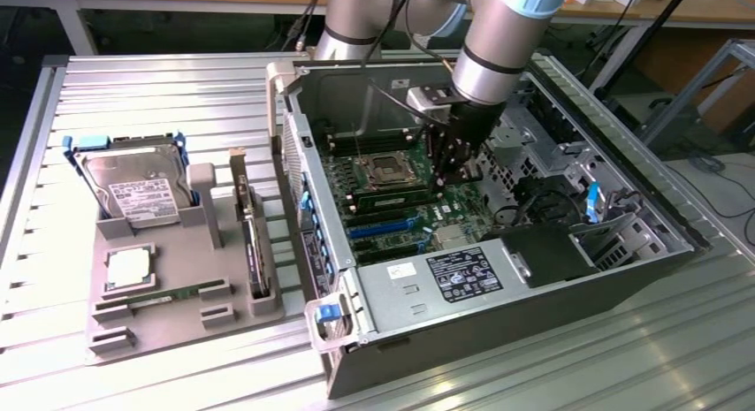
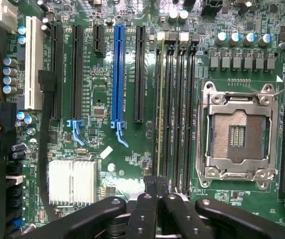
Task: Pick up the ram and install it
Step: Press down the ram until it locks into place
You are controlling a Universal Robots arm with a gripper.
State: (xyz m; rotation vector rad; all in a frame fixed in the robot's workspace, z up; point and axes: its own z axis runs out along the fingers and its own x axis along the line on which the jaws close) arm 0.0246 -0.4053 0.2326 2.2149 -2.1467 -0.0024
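A ram point(image 2: 159, 107), a thin green stick seen edge-on, stands in the memory slot beside the empty processor socket point(image 2: 237, 134). In the exterior view it shows as a pale green strip point(image 1: 393, 195) on the motherboard. My gripper point(image 2: 157, 191) is shut, with its black fingertips right over one end of that stick. They do not pinch it; I cannot tell whether they rest on it. The arm reaches down into the open computer case point(image 1: 390, 292), gripper point(image 1: 454, 174) just above the board. A second green ram stick point(image 1: 165, 296) lies in the grey tray.
The grey tray point(image 1: 242, 321) at the exterior view's left also holds a hard drive point(image 1: 140, 192), a square silver processor point(image 1: 127, 268) and an upright expansion card point(image 1: 251, 243). Case walls, a drive cage point(image 1: 602, 221) and cables surround the board. Black and blue expansion slots point(image 2: 116, 74) lie beside the memory slots.
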